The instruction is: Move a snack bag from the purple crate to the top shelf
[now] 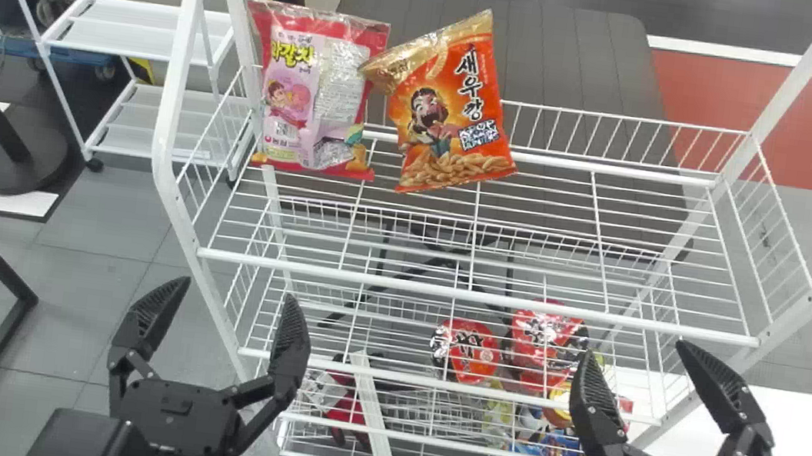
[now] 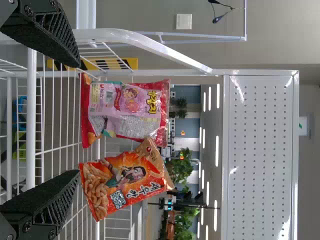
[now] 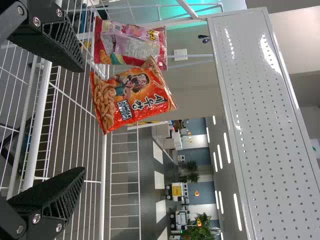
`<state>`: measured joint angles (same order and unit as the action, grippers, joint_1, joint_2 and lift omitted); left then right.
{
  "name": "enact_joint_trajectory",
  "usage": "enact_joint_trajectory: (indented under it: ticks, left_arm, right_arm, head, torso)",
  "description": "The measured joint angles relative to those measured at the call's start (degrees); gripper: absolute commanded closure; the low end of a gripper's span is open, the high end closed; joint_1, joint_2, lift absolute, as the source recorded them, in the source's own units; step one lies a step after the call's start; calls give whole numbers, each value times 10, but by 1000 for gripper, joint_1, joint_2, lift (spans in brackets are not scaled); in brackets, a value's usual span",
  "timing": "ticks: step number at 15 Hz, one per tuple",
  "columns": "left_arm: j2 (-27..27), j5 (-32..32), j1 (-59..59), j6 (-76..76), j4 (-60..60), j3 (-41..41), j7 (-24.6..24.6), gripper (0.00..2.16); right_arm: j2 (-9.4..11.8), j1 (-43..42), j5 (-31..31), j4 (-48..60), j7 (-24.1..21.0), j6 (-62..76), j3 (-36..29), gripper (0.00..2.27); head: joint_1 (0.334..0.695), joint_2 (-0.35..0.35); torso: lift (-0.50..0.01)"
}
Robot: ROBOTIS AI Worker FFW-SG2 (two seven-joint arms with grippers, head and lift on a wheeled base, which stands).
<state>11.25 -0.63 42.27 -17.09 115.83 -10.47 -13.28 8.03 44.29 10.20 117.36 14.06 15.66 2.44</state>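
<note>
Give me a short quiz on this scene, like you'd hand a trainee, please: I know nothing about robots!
1. True or false: the pink snack bag stands on the top shelf, to the robot's left of the orange snack bag.
2. Choose one. The left fingers and right fingers are: A) both closed, B) one open, one closed, C) both open.
3. Fill in the blank: in the head view, the more tilted bag is the ____ one.

Key: 1. True; 2. C; 3. orange.
</note>
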Motion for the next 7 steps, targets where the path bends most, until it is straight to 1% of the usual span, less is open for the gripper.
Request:
enact_joint_trajectory:
  ticks: [7]
  left_arm:
    - [0,2,2,-2,1,0,-1,43]
  right_arm:
    - [-1,0,5,0,0,0,-2,124]
  head:
    - [695,30]
  torso:
    - [0]
